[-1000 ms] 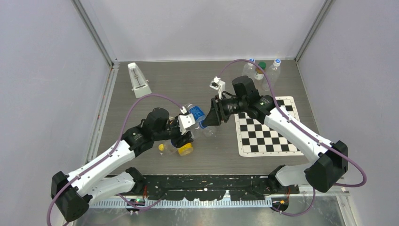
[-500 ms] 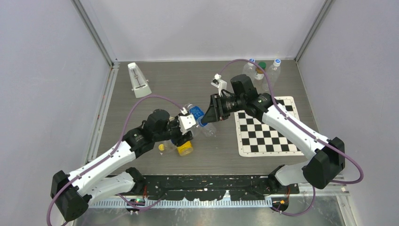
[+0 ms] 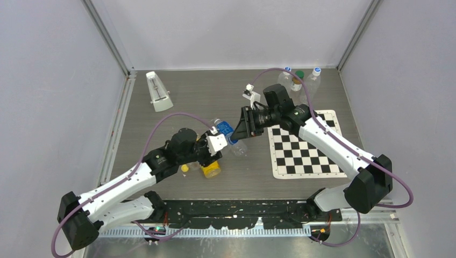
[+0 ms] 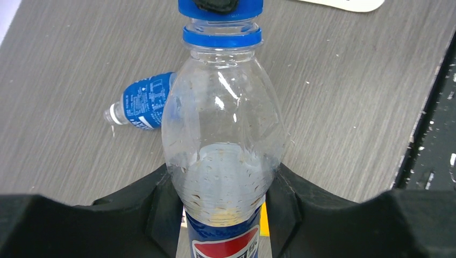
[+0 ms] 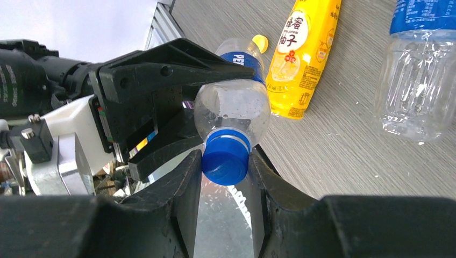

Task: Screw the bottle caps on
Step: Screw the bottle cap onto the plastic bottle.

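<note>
A clear Pepsi bottle (image 4: 223,123) with a blue label is held off the table, my left gripper (image 4: 223,183) shut around its upper body. Its blue cap (image 5: 226,161) sits on the neck, and my right gripper (image 5: 226,166) is shut on that cap from both sides. In the top view the two grippers meet mid-table, left (image 3: 212,155) and right (image 3: 237,134). A yellow cap (image 3: 184,168) lies loose on the table beside a yellow bottle (image 3: 211,170) lying on its side.
A clear bottle with a blue label (image 4: 142,102) lies on the table just behind the held one. Three capped bottles (image 3: 298,79) stand at the back right. A chessboard mat (image 3: 305,148) lies on the right and a white metronome-like object (image 3: 159,92) at the back left.
The right wrist has turned a little while staying on the blue cap. The left gripper has turned slightly, still holding the bottle.
</note>
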{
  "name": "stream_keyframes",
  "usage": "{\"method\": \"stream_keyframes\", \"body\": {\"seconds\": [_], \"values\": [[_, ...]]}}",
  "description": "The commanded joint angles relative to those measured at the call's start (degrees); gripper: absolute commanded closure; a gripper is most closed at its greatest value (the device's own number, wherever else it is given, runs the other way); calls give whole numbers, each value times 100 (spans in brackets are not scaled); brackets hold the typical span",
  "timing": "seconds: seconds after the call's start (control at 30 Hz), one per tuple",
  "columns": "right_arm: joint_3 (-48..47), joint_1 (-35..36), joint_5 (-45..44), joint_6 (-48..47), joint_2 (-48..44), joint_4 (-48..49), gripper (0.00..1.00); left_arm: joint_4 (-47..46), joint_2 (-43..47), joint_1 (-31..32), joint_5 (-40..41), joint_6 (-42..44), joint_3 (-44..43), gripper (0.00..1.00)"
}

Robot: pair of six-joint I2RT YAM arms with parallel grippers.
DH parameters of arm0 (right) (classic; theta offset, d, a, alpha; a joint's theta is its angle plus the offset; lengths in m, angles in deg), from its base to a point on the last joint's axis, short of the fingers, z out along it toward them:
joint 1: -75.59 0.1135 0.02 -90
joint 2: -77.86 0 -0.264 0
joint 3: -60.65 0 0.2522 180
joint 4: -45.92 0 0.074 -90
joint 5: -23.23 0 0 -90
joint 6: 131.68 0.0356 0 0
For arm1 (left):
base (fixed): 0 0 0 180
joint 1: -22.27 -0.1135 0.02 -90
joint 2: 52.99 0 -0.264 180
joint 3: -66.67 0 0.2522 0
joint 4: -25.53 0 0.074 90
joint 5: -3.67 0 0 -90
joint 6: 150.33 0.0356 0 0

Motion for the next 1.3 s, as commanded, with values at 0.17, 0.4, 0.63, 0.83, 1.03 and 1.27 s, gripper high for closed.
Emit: {"method": "stream_keyframes", "body": {"seconds": [0.17,0.4,0.63,0.83,1.03,1.27], "values": [[-87,265,261,1310,88,338,97,-3185,-73,484,494,393,-183,87],[-101,266,-212,1757,-87,293,100,-3774,-224,657,1168,423,-210,88],[-29,266,-711,2261,-262,441,100,-4003,-479,907,1760,427,-328,88],[-12,268,-1019,2878,-305,628,100,-4088,-663,1143,2307,807,-389,88],[-250,270,-1064,3296,-180,444,100,-4322,-834,1150,2293,1184,-401,88],[-416,221,-718,2870,-101,361,100,-3547,-589,1149,1977,1155,-497,94]]}}
